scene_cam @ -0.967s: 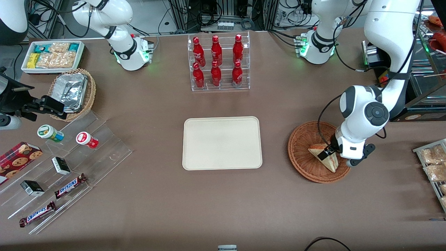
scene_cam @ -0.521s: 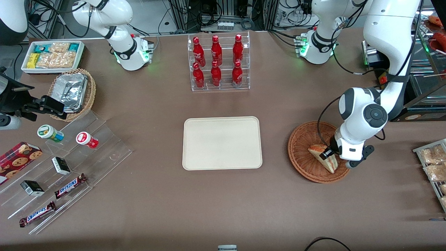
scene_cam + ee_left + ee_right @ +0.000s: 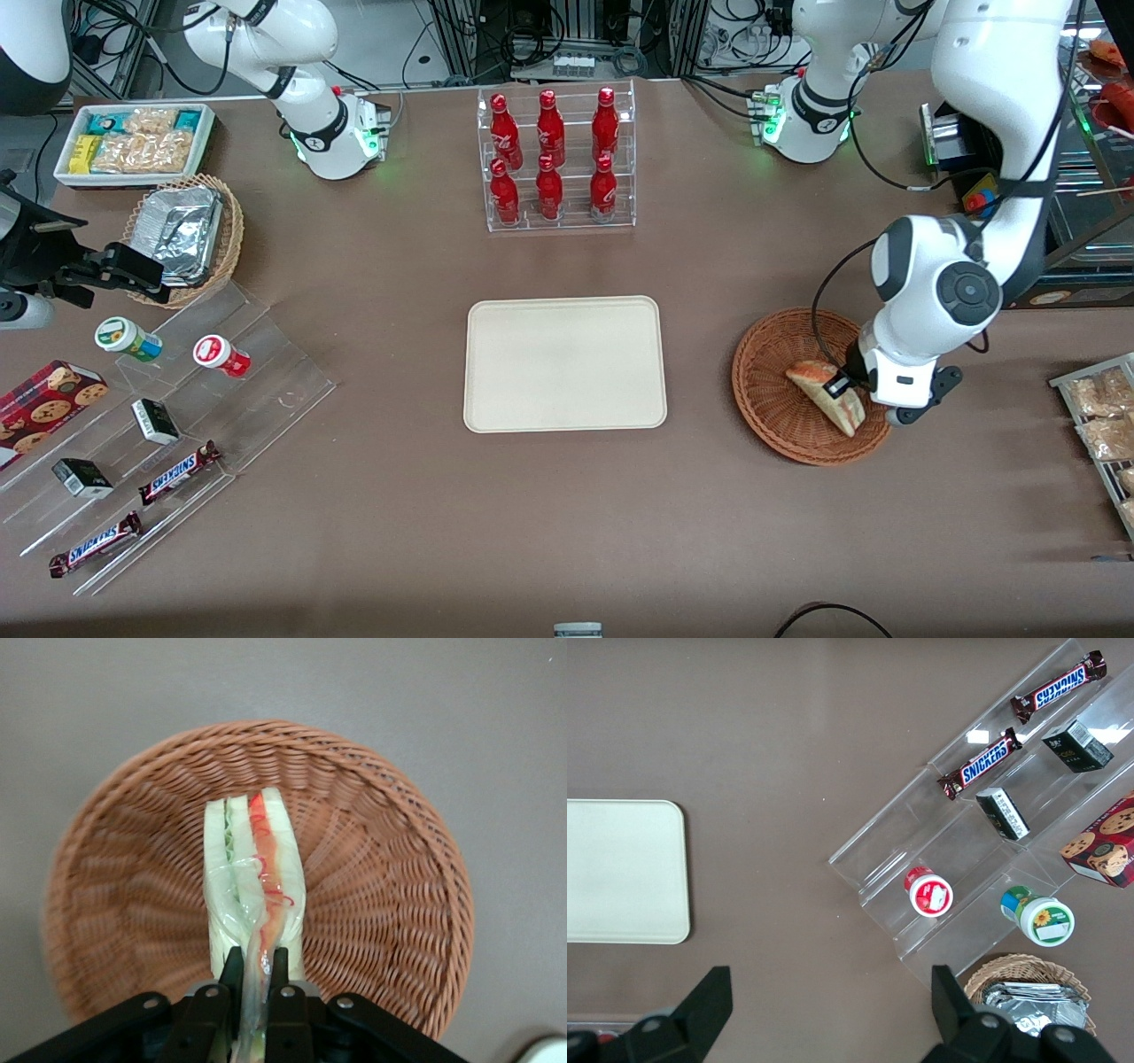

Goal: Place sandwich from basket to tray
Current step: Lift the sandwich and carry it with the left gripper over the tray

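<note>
The sandwich is a white-bread wedge in clear wrap, with red and green filling along its cut edge. It stands on edge over the reddish-brown wicker basket. My gripper is over the basket, shut on the sandwich's wrapped end, the black fingers pinching it from both sides. The cream-white tray lies flat at the table's middle, toward the parked arm's end from the basket, with nothing on it.
A clear rack of red bottles stands farther from the front camera than the tray. Snack packets on a rack lie at the working arm's end. A clear stepped stand with candy bars and cups sits at the parked arm's end.
The gripper and wrist have shifted slightly, and the sandwich has turned with them from lying flatter to standing more on its edge in the basket.
</note>
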You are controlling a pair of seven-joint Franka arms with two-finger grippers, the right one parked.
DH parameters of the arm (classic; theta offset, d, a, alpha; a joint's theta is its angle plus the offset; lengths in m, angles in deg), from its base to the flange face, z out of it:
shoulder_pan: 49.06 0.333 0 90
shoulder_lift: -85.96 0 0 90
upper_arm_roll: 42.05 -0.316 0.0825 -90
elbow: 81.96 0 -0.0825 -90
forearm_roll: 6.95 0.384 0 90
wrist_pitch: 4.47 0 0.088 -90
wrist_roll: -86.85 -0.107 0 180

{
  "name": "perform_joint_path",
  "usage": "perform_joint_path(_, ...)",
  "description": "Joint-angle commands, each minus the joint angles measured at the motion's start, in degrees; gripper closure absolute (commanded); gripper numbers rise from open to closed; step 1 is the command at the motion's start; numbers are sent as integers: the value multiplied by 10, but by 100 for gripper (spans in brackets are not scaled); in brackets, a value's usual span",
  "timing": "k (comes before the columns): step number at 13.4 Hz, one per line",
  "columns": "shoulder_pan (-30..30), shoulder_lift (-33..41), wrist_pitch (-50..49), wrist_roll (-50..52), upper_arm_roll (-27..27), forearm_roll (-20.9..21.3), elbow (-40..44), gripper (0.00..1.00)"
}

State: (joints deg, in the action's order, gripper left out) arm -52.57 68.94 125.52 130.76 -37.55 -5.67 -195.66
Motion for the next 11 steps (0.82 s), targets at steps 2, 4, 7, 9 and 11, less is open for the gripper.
perform_joint_path(2, -14, 79, -171, 11, 9, 14, 50, 100)
perform_joint_path(4, -43, 89, -227, 26, 9, 14, 78, 100)
perform_joint_path(7, -125, 89, -243, 34, 9, 28, 94, 100)
perform_joint_path(9, -176, 82, -244, 40, 9, 27, 109, 100)
perform_joint_path(11, -233, 58, -237, 68, 9, 27, 123, 100)
